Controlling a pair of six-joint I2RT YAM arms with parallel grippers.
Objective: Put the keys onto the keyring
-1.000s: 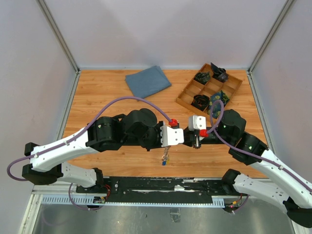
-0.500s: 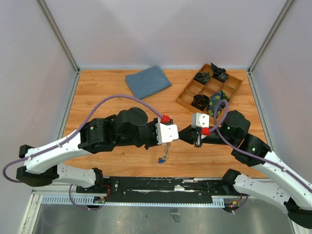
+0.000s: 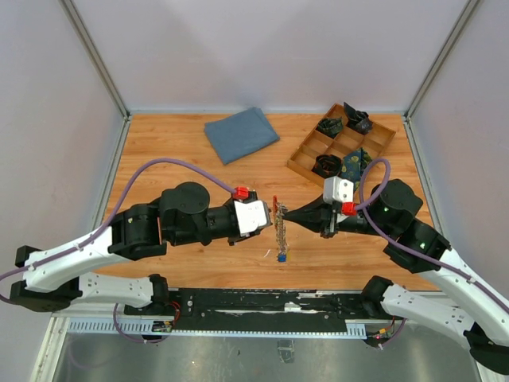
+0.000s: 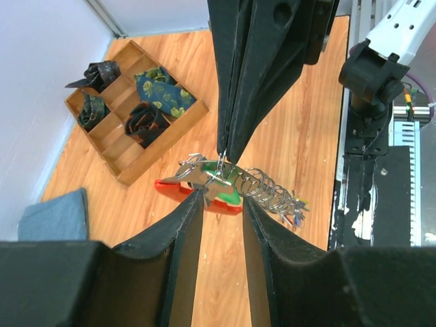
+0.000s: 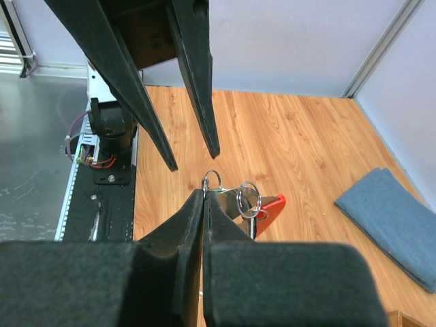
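Seen from overhead, my 2 arms reach in from the near edge of a wooden worktop [image 3: 159, 159] and meet tip to tip near its middle.

My right gripper [image 5: 206, 196] is pinched tight. Its 2 fingers are pressed together on a small silver ring at the top of the keys [image 3: 280, 237]. The keys dangle below that pinch as a loose chain of silver rings and thin metal blades, with a small blue end lowest. The lowest key hangs clear of the worktop.

The red keyring [image 5: 272, 202] sits in the same bunch, just beside the pinched ring and touching the silver rings. Part of it has a green patch.

My left gripper [image 4: 221, 197] faces the right one. Its fingers are parted to a narrow gap with nothing held between them. The fingertips are close to the bunch, and in the right wrist view they stand just apart from it.

At the far side of the worktop a folded blue cloth [image 3: 241, 133] lies near the middle. A wooden tray [image 3: 302, 170] divided into compartments sits at the far right. Several compartments hold dark rolled pieces of patterned fabric [image 4: 144, 120].
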